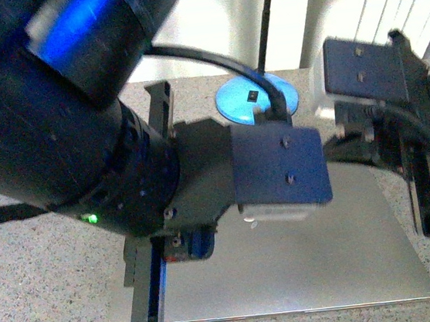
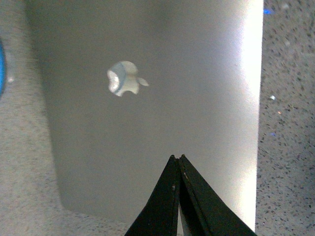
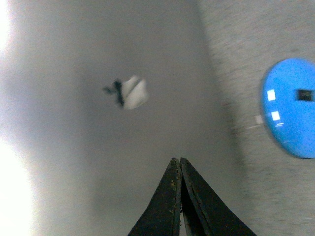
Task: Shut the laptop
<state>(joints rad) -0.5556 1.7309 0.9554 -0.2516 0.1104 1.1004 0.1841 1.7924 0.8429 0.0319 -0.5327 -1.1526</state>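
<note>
1. Three views logged. Front view: laptop [image 1: 305, 267] lies flat on the speckled table [image 1: 43, 289], toward the table's front edge. The lid is fully down on the base, and no screen or keys show. A thin seam runs along the front side.
2. Front view, continued: left arm [image 1: 81, 145] fills the near left of the picture and reaches over the lid. Right arm [image 1: 380, 111] hangs over the laptop's right side. A blue disc [image 1: 239, 104] sits on the table past the laptop, toward the back edge. The tips of both pincers are hidden here.
3. Left wrist view: left gripper [image 2: 178, 160] has its two black fingers pressed tip to tip, with nothing between them. Below it is the grey lid with the pale logo [image 2: 125, 78], and bare table lies alongside. I cannot tell whether the tips touch the lid or hover just above it.
4. Right wrist view: right gripper [image 3: 177, 161] is likewise pinched closed and empty, over the lid and near the logo. The blue disc sits apart from the laptop, on the table. Contact with the lid is again unclear.
5. Progress, as a judgement: the closing looks done, with the lid flush and level. What seems left is only to lift both arms clear of the lid without dragging it.
</note>
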